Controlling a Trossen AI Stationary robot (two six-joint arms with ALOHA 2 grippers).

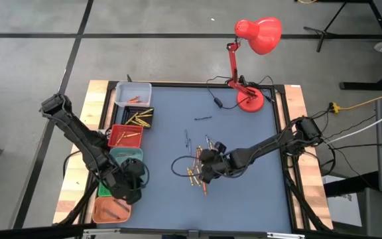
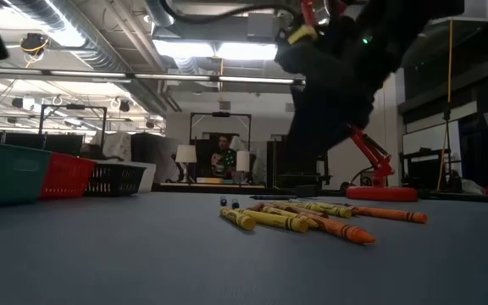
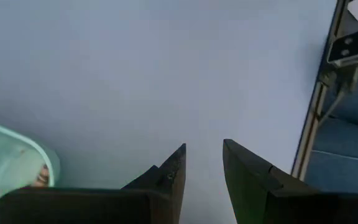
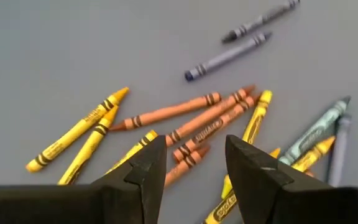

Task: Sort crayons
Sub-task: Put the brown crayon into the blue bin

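Loose crayons lie in a pile on the blue-grey table mat, near its middle. The right wrist view shows orange crayons, yellow crayons, and blue and dark ones. In the low view the crayons lie flat. My right gripper is open and empty, just above the pile, with orange crayons below the gap. My left gripper is open and empty over bare mat, beside the bins at the table's left near side.
A row of small bins stands along the table's left edge: white, black, red, teal, green and orange. A red desk lamp stands at the far right. A black cable loops by the pile.
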